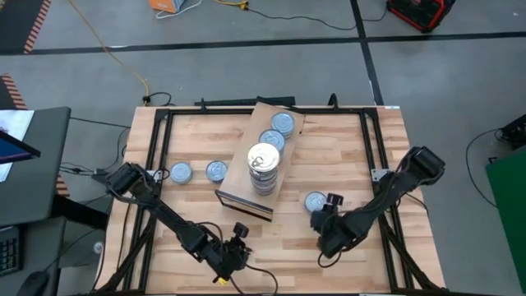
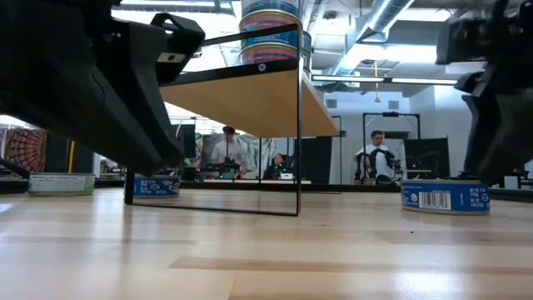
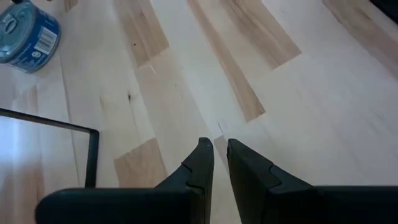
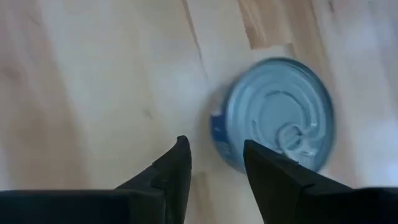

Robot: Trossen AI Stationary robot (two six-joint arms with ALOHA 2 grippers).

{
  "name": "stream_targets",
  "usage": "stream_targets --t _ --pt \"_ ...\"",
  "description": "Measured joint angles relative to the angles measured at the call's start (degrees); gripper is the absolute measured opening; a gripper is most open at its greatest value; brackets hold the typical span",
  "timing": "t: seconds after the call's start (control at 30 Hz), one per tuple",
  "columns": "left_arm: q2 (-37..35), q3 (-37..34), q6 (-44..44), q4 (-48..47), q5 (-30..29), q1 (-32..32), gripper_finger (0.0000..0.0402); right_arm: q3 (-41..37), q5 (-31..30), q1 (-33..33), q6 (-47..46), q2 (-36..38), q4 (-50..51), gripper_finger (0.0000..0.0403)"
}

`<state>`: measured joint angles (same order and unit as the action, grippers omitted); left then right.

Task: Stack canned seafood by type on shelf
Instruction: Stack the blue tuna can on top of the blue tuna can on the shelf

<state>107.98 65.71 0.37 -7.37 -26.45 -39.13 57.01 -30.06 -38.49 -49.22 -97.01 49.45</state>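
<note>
With the right gripper (image 4: 214, 165) jaws apart beside the loose can (image 4: 277, 115) and the left gripper (image 3: 219, 152) jaws together, you risk nudging the can away before gripping.

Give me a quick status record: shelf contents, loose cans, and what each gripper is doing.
shelf: angled at table centre, raised on a thin dark frame
on shelf: tall stack with a pale pull-tab lid on top; two blue-grey tops behind it
loose cans: two at left, one at right
right gripper: open, empty, beside the right can
left gripper: shut, empty, over bare table near the front edge
</note>
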Motion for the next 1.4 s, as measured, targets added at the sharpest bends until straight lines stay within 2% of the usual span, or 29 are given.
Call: stream_targets --t 0.17,0.37,0.7,0.87,1.07,1.2,1.4 --pt "-0.8 0.0 -1.4 -1.9 0.0 -0.3 0.0045 4.4 -0.4 -0.5 1.4 -6.7 6.0 0.0185" --pt "-1.4 0.0 -1.6 -3.3 -0.4 -0.4 0.0045 4.7 -3.6 -1.0 0.2 -11.0 7.6 0.0173" --pt "-1.6 0.0 -1.7 -3.8 -0.8 -0.4 0.0045 4.5 -8.5 -0.9 -3.1 -13.0 4.8 0.006" --pt "-1.6 0.0 -1.7 -3.9 -0.8 -0.4 0.0045 4.4 -8.3 -1.1 -3.0 -13.0 3.3 0.0027" --pt "-1.6 0.0 -1.7 -4.0 -0.8 -0.4 0.0045 4.5 -8.3 -2.2 -3.3 -13.1 2.3 0.0029" --pt "-1.6 0.0 -1.8 -4.1 -0.9 -0.4 0.0045 4.8 -3.7 -2.9 -3.5 -13.8 0.1 0.0031" --pt "-1.5 0.0 -2.1 -4.4 -0.8 -0.4 0.0045 4.9 -4.0 -3.4 -3.4 -13.5 1.1 0.0028"
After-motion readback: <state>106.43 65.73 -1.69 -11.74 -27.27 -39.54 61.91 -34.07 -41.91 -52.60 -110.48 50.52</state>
